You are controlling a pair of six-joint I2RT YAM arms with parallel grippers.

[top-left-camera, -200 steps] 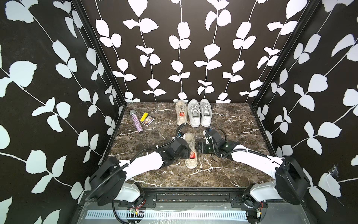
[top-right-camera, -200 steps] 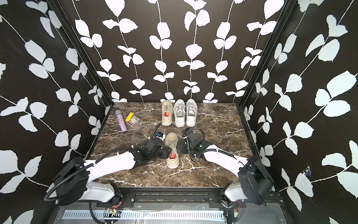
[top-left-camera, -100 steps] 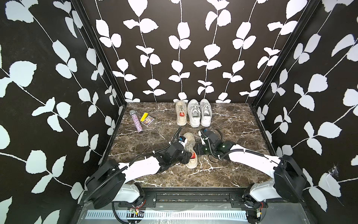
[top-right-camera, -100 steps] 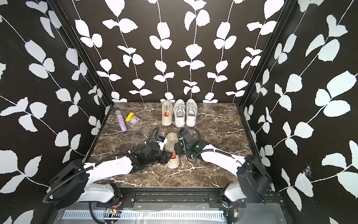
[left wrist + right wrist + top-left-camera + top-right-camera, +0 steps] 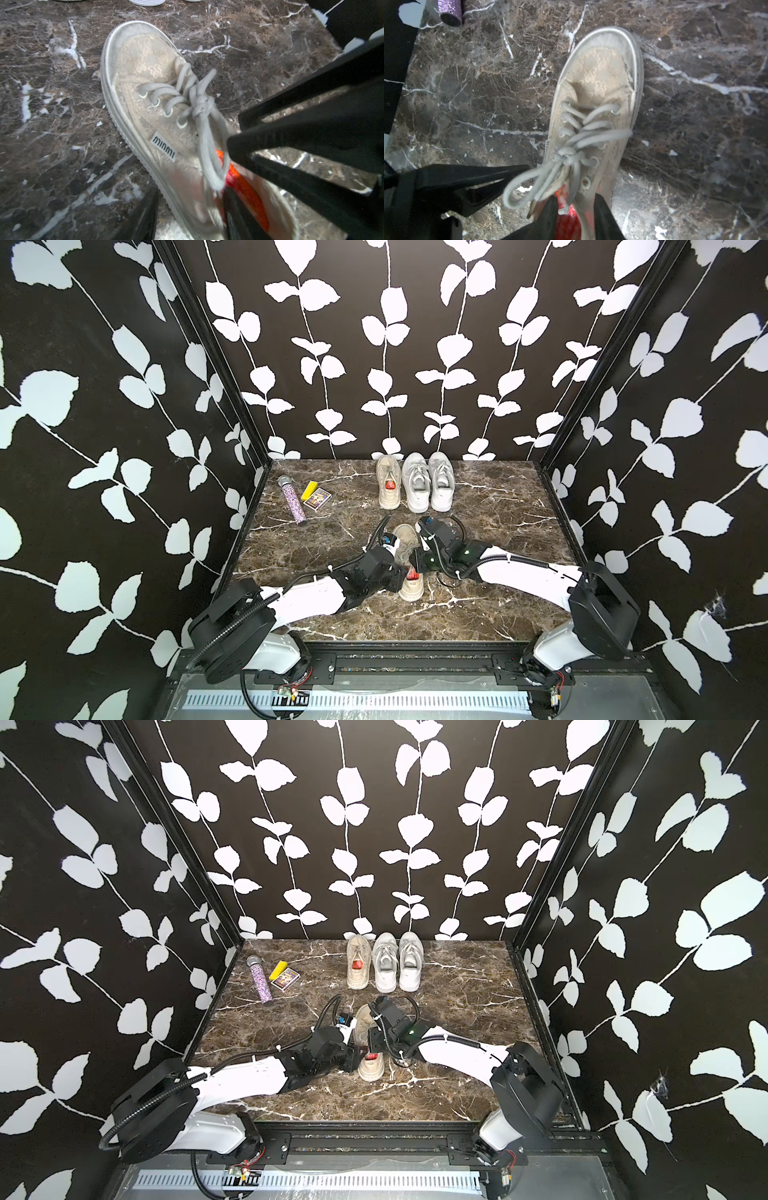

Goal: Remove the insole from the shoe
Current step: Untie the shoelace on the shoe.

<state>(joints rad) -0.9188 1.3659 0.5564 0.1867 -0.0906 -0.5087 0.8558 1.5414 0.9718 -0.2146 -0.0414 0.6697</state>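
A beige lace shoe lies mid-table with its toe toward the back wall; its red insole shows in the opening. My left gripper is clamped on the shoe's left side wall near the heel, one finger outside the sole and one inside against the insole. My right gripper comes from the other side. One of its fingers is down on the insole and the other is outside the right side wall, the jaws close together.
Along the back wall stand another beige shoe and a white pair. At back left lie a purple glitter tube, a yellow block and a small card box. Patterned walls close in three sides.
My right gripper has swung from beside the shoe onto its opening and narrowed its jaws. My left gripper has shifted back toward the heel, and the shoe lies as it did.
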